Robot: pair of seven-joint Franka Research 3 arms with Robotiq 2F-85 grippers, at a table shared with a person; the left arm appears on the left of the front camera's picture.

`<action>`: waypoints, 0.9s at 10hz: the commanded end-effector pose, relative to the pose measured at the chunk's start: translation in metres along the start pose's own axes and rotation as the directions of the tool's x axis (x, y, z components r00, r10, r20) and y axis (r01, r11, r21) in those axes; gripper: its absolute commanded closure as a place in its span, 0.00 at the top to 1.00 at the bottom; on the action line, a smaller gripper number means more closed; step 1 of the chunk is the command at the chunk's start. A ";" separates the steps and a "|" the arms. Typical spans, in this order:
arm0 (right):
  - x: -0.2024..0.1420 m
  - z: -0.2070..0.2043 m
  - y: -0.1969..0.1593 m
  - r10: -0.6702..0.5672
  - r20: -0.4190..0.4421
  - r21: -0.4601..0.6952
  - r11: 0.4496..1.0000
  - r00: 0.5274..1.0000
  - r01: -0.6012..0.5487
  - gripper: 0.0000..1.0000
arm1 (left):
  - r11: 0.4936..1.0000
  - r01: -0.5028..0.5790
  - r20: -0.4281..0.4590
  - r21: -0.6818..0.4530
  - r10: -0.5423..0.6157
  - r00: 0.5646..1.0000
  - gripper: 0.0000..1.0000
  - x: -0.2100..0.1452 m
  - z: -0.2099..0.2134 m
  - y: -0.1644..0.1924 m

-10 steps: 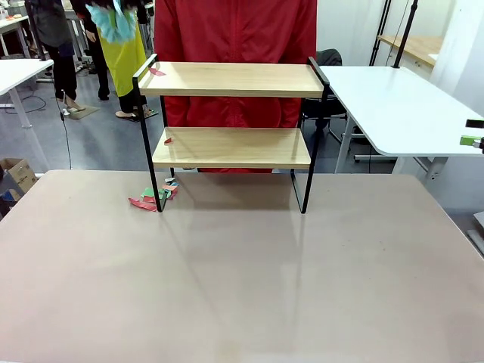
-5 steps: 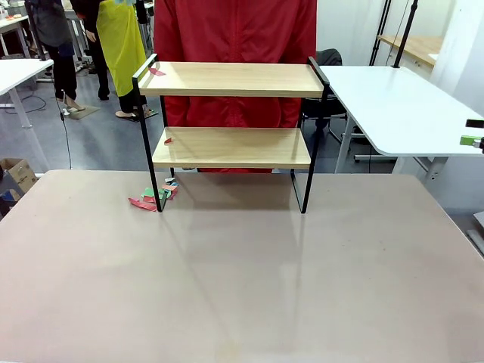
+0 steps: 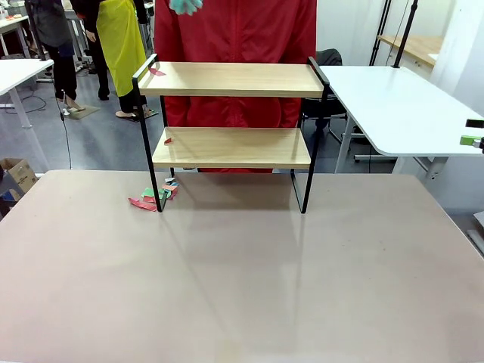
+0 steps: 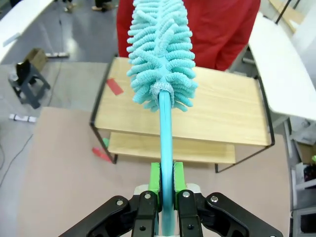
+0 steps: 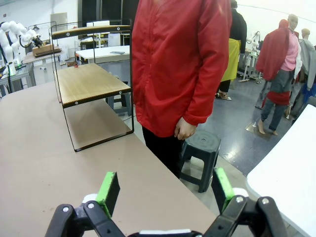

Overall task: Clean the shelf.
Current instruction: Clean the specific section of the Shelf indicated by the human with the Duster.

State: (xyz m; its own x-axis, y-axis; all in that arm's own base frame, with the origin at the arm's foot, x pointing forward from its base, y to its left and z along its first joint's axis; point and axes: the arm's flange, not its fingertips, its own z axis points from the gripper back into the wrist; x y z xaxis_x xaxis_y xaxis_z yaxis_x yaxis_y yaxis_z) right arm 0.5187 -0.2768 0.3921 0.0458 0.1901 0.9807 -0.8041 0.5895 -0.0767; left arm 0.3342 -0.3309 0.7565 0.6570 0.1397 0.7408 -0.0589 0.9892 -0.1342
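The shelf point(image 3: 231, 79) stands at the table's far side, two light boards in a black frame. A red scrap point(image 3: 156, 72) lies on the left end of its top board and a smaller one point(image 3: 168, 140) on the lower board. My left gripper point(image 4: 166, 180) is shut on the handle of a teal fluffy duster point(image 4: 160, 54), held high above the shelf point(image 4: 222, 108) and over its left half, near the red scrap point(image 4: 114, 86). The duster's tip point(image 3: 185, 5) shows at the top edge of the front view. My right gripper point(image 5: 165, 190) is open with nothing in it, off to the side of the shelf point(image 5: 89, 84).
A small pile of red and green scraps point(image 3: 155, 197) lies on the table by the shelf's front left leg. A person in a red coat point(image 3: 234, 30) stands right behind the shelf. A white table point(image 3: 393, 106) stands at the back right.
The duster's head, at the upper left of the front view a second ago, now shows at the top edge further right, above the shelf's left end. Nothing else has moved.
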 end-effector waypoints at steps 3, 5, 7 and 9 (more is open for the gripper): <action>0.006 -0.001 -0.001 -0.008 -0.014 -0.002 1.000 1.000 0.008 1.00 | 0.999 0.038 -0.118 0.001 -0.038 0.992 0.13 -0.009 -0.034 -0.003; 0.006 -0.001 -0.001 -0.008 -0.014 -0.002 1.000 1.000 0.008 1.00 | 0.998 0.058 -0.178 0.009 -0.055 0.982 0.13 -0.025 -0.050 0.002; 0.006 -0.001 -0.001 -0.008 -0.014 -0.002 1.000 1.000 0.008 1.00 | 0.997 0.074 -0.249 0.010 -0.070 0.966 0.13 -0.038 -0.069 0.008; 0.006 -0.001 -0.001 -0.008 -0.014 -0.002 1.000 1.000 0.008 1.00 | 0.997 0.070 -0.290 0.021 -0.062 0.955 0.13 -0.041 -0.078 0.020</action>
State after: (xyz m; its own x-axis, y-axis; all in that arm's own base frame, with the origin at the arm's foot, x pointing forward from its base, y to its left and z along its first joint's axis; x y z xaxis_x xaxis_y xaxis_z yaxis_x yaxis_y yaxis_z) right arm 0.5187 -0.2768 0.3921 0.0457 0.1901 0.9807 -0.8041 0.5895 -0.0768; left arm 0.3700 -0.3376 0.6715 0.8339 0.0734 0.5470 -0.0449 0.9969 -0.0652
